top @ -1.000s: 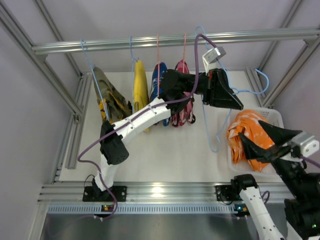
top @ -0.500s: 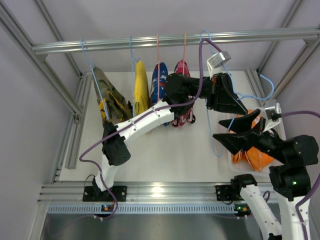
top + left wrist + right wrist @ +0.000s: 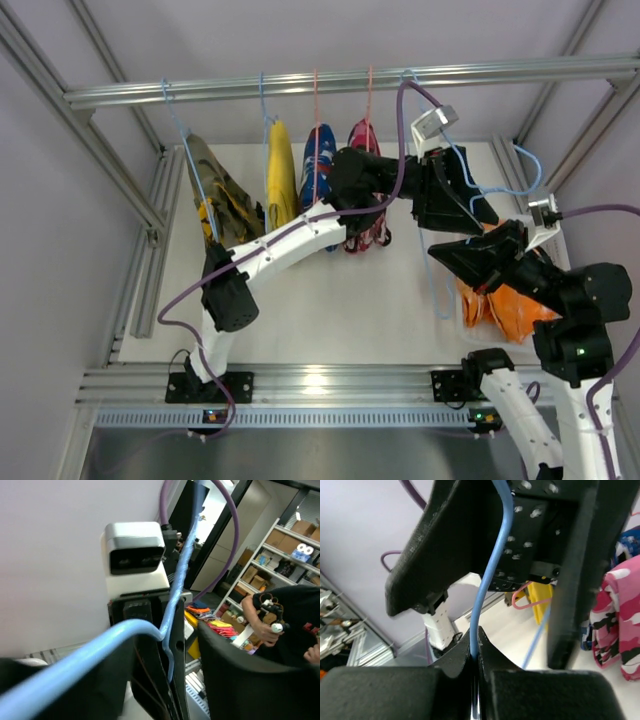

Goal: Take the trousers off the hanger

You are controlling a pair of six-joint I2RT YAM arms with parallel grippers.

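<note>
The light-blue wire hanger (image 3: 437, 290) hangs bare in mid-air at the right, its hook sticking out to the right below the rail. My right gripper (image 3: 434, 256) is shut on its wire; in the right wrist view the hanger (image 3: 492, 565) runs down into the pinched jaws of this gripper (image 3: 475, 652). Just above, my left gripper (image 3: 468, 222) stands open around the same wire. In the left wrist view the hanger (image 3: 100, 650) lies against one finger of this gripper (image 3: 189, 632), with a gap to the other. The orange trousers (image 3: 515, 310) lie heaped in a white basket (image 3: 464, 322).
Other garments hang from the metal rail (image 3: 300, 85): a camouflage piece (image 3: 225, 200), a yellow one (image 3: 280, 175), a blue one (image 3: 318, 160) and a pink camouflage one (image 3: 365, 215). Frame posts stand at both sides.
My right gripper moved across from the basket to the hanger and shut on its wire. My left gripper, shut on the hanger before, has opened.
</note>
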